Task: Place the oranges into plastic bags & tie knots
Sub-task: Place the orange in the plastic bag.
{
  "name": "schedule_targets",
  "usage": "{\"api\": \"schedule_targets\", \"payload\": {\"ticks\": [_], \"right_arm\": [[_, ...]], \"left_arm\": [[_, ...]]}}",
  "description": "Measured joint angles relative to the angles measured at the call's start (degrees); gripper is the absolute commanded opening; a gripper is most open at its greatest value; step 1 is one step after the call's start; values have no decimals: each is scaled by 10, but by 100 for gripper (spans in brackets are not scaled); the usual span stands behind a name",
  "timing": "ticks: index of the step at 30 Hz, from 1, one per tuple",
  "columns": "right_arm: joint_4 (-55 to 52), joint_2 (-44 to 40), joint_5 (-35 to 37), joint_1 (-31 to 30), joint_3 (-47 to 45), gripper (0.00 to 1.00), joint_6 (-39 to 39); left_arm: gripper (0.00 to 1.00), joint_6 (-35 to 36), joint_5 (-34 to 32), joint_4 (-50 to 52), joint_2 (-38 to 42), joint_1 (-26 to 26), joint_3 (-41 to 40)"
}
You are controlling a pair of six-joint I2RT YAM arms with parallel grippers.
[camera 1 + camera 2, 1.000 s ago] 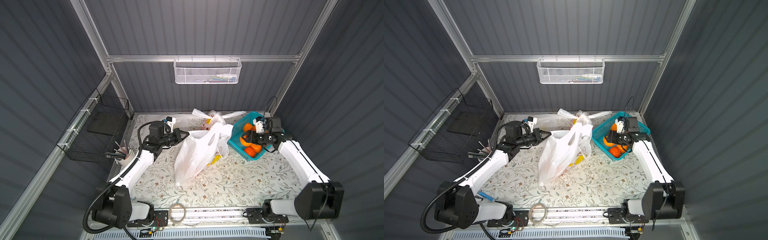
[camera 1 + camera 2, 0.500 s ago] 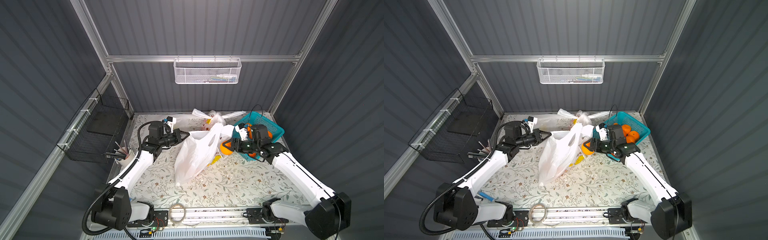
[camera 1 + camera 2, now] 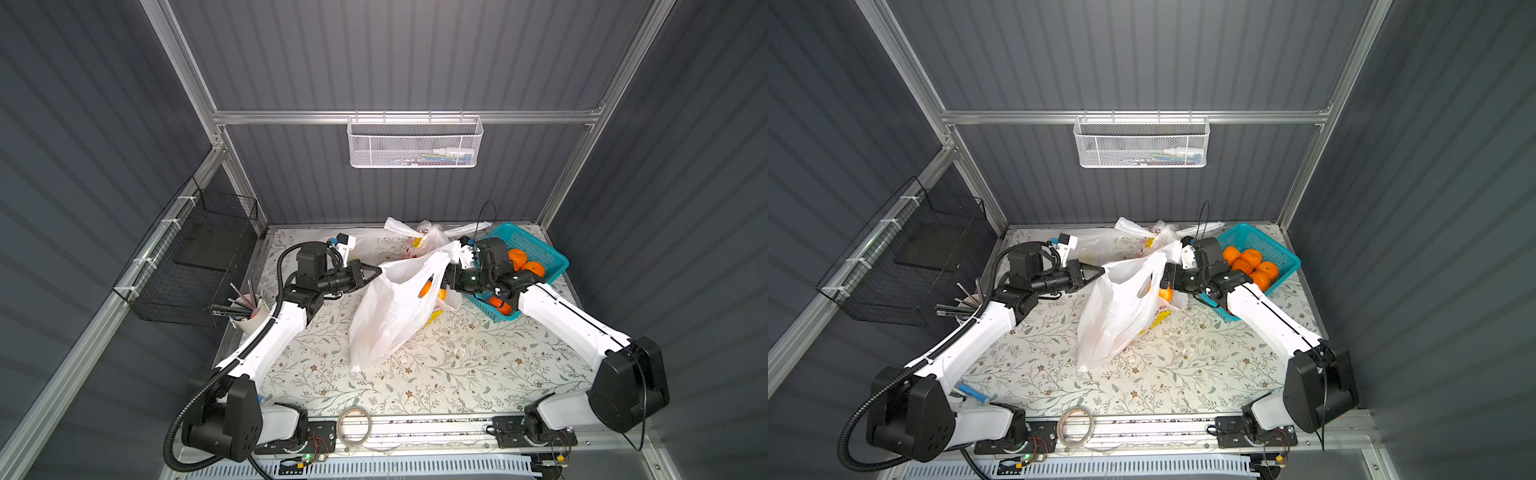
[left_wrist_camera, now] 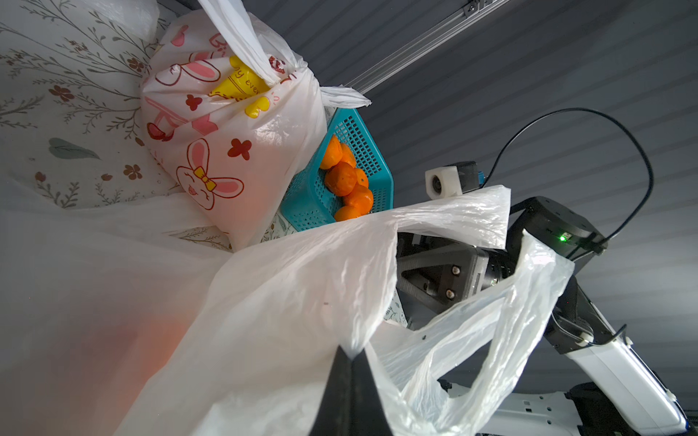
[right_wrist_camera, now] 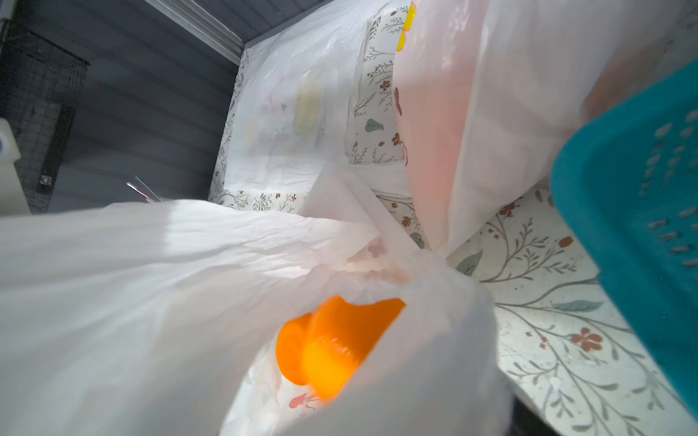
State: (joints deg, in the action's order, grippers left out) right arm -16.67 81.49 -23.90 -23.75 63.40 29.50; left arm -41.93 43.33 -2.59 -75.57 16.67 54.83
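Observation:
A white plastic bag (image 3: pixel 390 316) stands open mid-table in both top views. My left gripper (image 3: pixel 376 272) is shut on its rim, the pinch showing in the left wrist view (image 4: pixel 351 355). My right gripper (image 3: pixel 1165 279) sits at the bag's mouth on the opposite side, fingertips hidden by plastic. One orange (image 5: pixel 332 347) shows blurred inside the bag, with no finger on it. More oranges (image 3: pixel 525 264) lie in the teal basket (image 3: pixel 540 245). Behind stands a bunny-printed bag (image 4: pixel 226 132) closed with a knot (image 4: pixel 279 79).
A cup of pens (image 3: pixel 249 309) and a black wire rack (image 3: pixel 195 262) stand at the left edge. A flat bag (image 3: pixel 365 243) lies at the back left. A tape roll (image 3: pixel 353 424) lies at the front rail. A white mesh basket (image 3: pixel 415 143) hangs on the back wall.
My right arm swung from the teal basket to the bag's mouth carrying an orange, which now shows inside the bag. The left gripper has held the rim still.

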Motion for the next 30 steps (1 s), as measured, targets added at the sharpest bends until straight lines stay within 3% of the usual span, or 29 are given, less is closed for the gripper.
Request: {"api": "schedule_targets", "payload": {"ticks": [12, 18, 21, 30], "right_arm": [[-104, -192, 65, 16, -51, 94, -33], [-167, -256, 88, 95, -73, 97, -68], [-183, -220, 98, 147, -64, 99, -98], [-191, 58, 221, 220, 93, 99, -217]], "left_arm": [[0, -3, -33, 0, 0, -8, 0], [0, -3, -40, 0, -1, -11, 0], [0, -3, -40, 0, -1, -11, 0], [0, -1, -40, 12, -1, -11, 0]]}}
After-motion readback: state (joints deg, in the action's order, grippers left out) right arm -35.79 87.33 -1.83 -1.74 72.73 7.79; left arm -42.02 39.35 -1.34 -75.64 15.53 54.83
